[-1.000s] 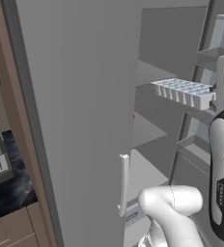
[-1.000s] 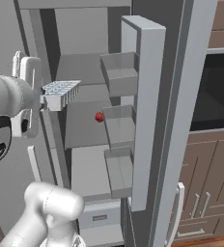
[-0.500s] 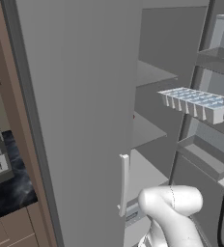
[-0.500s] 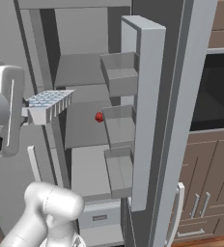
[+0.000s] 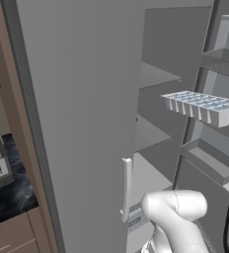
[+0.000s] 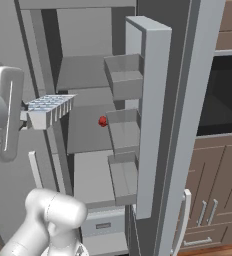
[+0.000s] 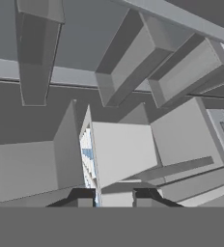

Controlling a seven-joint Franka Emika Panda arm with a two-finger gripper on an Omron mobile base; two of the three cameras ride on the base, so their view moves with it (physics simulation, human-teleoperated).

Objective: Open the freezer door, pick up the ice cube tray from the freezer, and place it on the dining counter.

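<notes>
Pale ice cube tray [image 5: 200,105] hangs level, clamped in the claw [image 7: 114,198], before the open freezer door [image 6: 153,115].

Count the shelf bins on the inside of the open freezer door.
3, stacked on the tall grey freezer door's inner face: a top grey shelf bin, a middle one, a bottom one. Others may be hidden.

Pale ice cube tray [image 5: 200,106] seemingly level, outside open freezer door [image 6: 153,125].
</notes>
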